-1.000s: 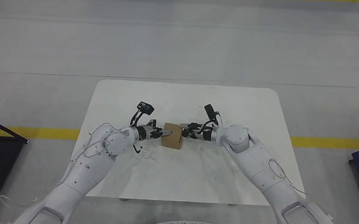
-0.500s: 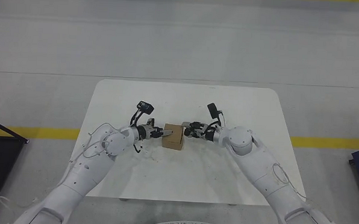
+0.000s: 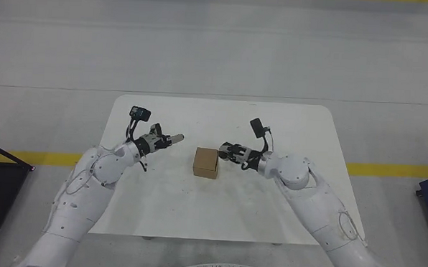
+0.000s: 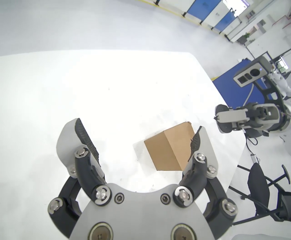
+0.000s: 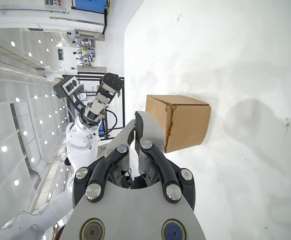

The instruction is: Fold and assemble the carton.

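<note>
Your left gripper has its jaws spread wide, with nothing between them and the ribbed pads bare. Your right gripper has its jaws pressed together, pad against pad, and they grip nothing.

From above, the carton stands near the middle of the white table. It is formed into a closed box resting on its base, with the top face flat. The left gripper sits at about 10 o'clock from the carton, clearly apart from it, with its fingers pointing toward 3 o'clock. The right gripper sits at about 2 o'clock from the carton, just beside the far right corner. You cannot tell from these views whether its tips touch the card.

The faces you can see are plain brown card. In the right wrist view, one upright edge shows a ragged, slightly gaping seam where two panels meet. A yellow floor line runs past the table at 9 and 3 o'clock.
</note>
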Available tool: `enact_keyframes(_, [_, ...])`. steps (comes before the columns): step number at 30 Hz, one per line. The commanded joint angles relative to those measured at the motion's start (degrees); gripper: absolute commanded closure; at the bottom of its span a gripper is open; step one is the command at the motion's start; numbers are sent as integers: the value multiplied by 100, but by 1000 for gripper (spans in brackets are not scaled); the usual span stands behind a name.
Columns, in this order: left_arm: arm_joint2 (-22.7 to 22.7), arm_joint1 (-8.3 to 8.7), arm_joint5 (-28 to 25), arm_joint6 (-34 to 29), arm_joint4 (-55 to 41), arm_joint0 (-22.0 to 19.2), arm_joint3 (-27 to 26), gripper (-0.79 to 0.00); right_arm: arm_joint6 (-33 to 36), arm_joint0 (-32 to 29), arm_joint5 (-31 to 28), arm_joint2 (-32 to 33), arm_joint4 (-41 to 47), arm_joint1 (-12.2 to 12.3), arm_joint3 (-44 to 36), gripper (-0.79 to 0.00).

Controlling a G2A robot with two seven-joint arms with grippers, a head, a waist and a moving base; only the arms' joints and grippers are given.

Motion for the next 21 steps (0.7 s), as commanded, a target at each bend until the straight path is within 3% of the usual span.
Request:
enact_keyframes(1, [-362, 68, -65, 59, -115, 228, -120, -785, 61, 211, 218, -234, -97, -43, 117, 0])
enact_keyframes(8, [-1176, 215, -308, 7, -729, 802, -207, -785, -127, 736, 625, -953, -407, -220, 380, 0])
enact_keyframes(21, [-1176, 215, -308, 7, -729, 802, -207, -785, -553, 1108, 1346, -1551, -756, -425, 611, 0])
